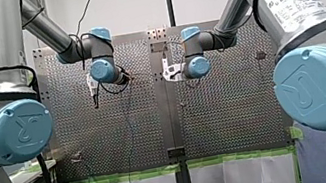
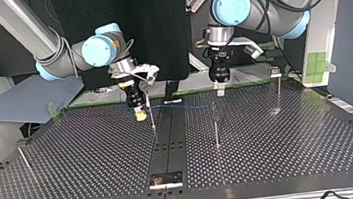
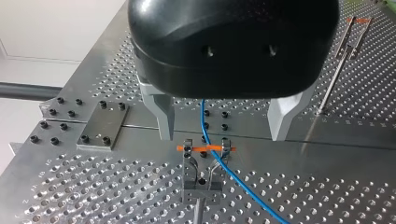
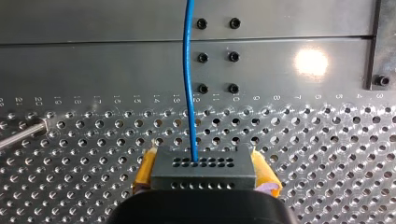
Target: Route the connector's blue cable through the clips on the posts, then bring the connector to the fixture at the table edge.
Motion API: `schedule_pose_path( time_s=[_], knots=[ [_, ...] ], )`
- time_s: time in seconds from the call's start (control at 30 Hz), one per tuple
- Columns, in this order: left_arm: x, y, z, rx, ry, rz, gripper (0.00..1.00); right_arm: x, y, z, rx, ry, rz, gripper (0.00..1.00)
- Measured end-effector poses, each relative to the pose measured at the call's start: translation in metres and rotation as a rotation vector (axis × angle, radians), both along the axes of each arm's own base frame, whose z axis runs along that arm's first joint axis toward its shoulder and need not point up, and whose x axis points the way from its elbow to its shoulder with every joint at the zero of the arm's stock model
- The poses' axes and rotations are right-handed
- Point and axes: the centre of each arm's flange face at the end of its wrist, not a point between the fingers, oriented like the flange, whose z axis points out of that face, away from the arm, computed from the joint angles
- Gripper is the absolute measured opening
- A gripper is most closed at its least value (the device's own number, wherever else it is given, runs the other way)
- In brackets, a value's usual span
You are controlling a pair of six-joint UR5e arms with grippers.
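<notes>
**Desk:** How do the arms stand?

**Me:** Both reach over the table (image 2: 281,153). My right arm (image 2: 58,52) comes in at the top view's left and my left arm (image 2: 265,9) at its right. Both wrists point down, near the table's edge on the arms' side.

**Desk:** And the grippers?

**Me:** My right gripper (image 4: 204,173) is clenched on the connector (image 4: 201,168), with yellow pads (image 4: 145,170) pressed on its two ends. My left gripper (image 3: 222,138) is released. Its metal fingers (image 3: 164,116) stand wide apart, grasp nothing and hover just above a clip (image 3: 201,179).

**Desk:** What does the connector look like?

**Me:** It is a dark grey block with two rows of small holes, held well above the table beside one of the posts (image 2: 151,115). The thin blue cable (image 4: 188,70) leaves a hole in the upper row. In the left wrist view it passes between the spread fingers, crosses the clip's orange band and runs along one prong. I cannot tell whether it is seated there.

**Desk:** Counts?

**Me:** There are two arms, two grippers, one connector and one cable. The top view shows four posts. The left wrist view shows two clips, the second (image 3: 352,32) well off to the side. One fixture (image 2: 165,179) sits at the table edge opposite the arms, well apart from the connector.
</notes>
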Motion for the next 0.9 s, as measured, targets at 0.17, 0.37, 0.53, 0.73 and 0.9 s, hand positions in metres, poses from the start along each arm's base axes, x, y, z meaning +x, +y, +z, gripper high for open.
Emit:
schedule_pose_path(
  time_s=[0.17,0.37,0.53,0.73,0.9],
  knots=[
    [0.0,0.0,0.0,-0.01,0.001,0.0,1.0,0.0,0.0,0.0,0.0,0.0,0.0,0.0],
    [-0.001,-0.004,0.001,-0.034,-0.004,-0.01,1.0,0.0,0.0,0.0,0.001,0.001,0.0,0.0],
    [-0.007,-0.012,0.002,-0.03,-0.009,-0.011,1.0,-0.001,0.001,-0.001,0.005,0.005,-0.002,0.0],
    [-0.013,-0.025,0.008,-0.045,-0.036,-0.004,1.0,-0.001,0.0,-0.002,0.009,0.01,-0.004,0.0],
    [-0.014,-0.043,0.012,-0.048,-0.042,-0.004,1.0,-0.002,0.001,-0.002,0.012,0.013,-0.004,0.0]
  ],
)
